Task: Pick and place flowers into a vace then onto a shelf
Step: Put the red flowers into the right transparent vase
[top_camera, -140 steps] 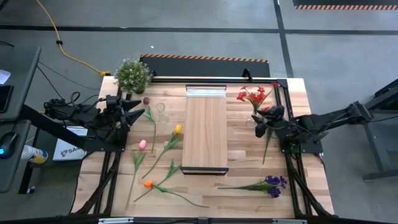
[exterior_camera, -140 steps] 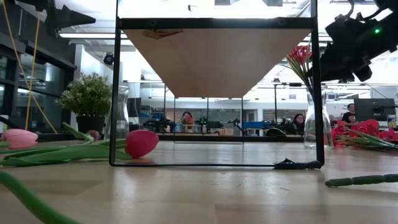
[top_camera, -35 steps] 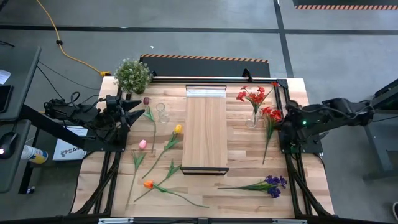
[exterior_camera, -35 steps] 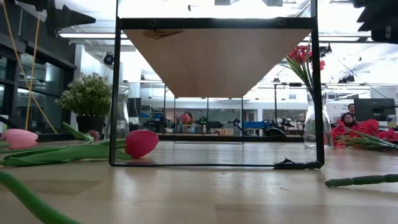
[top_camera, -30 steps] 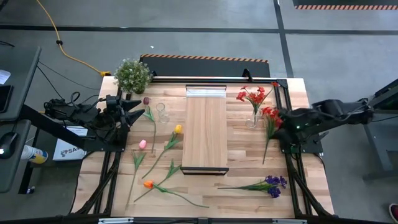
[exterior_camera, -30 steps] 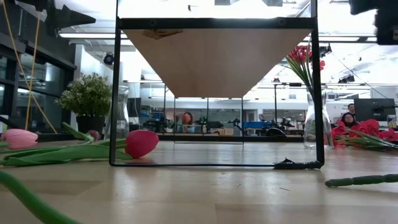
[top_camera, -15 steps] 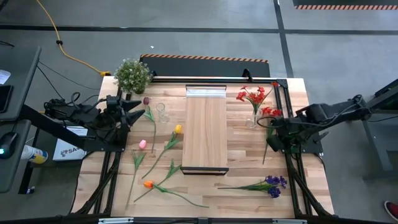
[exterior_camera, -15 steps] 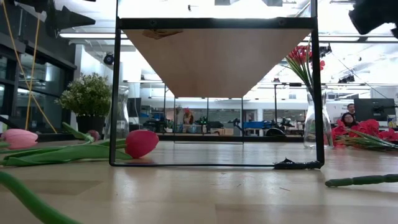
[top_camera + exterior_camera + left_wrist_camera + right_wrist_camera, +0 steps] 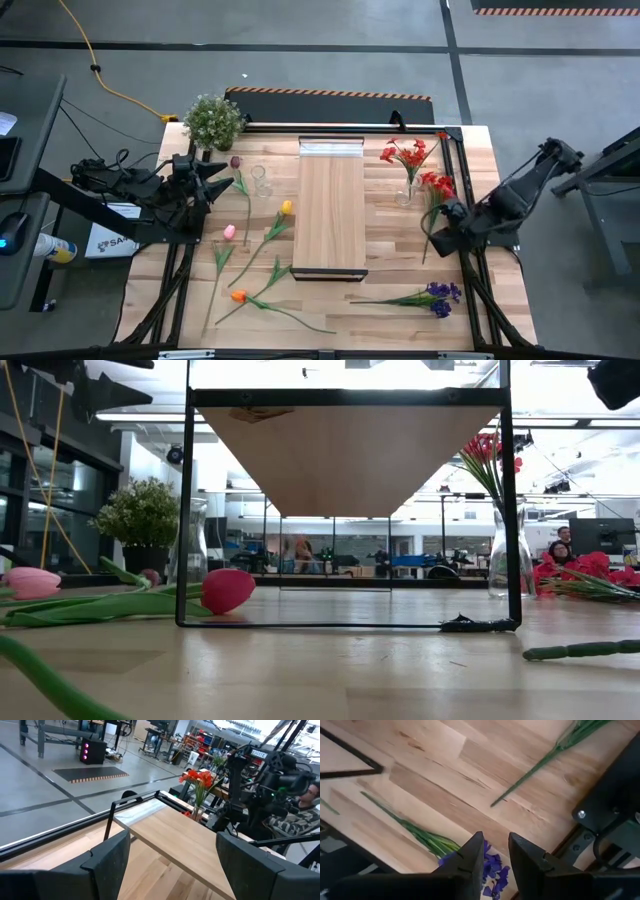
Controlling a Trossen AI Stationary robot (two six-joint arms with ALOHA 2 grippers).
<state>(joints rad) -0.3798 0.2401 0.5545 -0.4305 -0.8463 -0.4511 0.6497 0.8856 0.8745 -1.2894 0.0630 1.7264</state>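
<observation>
A glass vase (image 9: 405, 194) right of the shelf (image 9: 331, 205) holds red flowers (image 9: 405, 154); it also shows in the low view (image 9: 497, 555). A second red flower (image 9: 436, 184) lies beside it, stem toward the near edge. My right gripper (image 9: 433, 233) hangs over that stem, pointing steeply down, open by a narrow gap with nothing between its fingers (image 9: 495, 862). Purple flowers (image 9: 440, 297) lie near the front right. Several tulips (image 9: 287, 207) and an empty vase (image 9: 260, 180) lie left of the shelf. My left gripper (image 9: 224, 172) waits open at the table's left edge.
A bushy potted plant (image 9: 213, 120) stands at the far left corner. The shelf's black frame (image 9: 345, 622) stands on the tabletop. Dark arm mounts (image 9: 480, 240) line the right edge. Bare wood lies between the shelf and the red flower's stem (image 9: 535, 767).
My right gripper has swung from beside the vase of red flowers toward the table's near edge, tipping to point steeply down, its wrist rolling as it went. The flowers and the vase have stayed where they were.
</observation>
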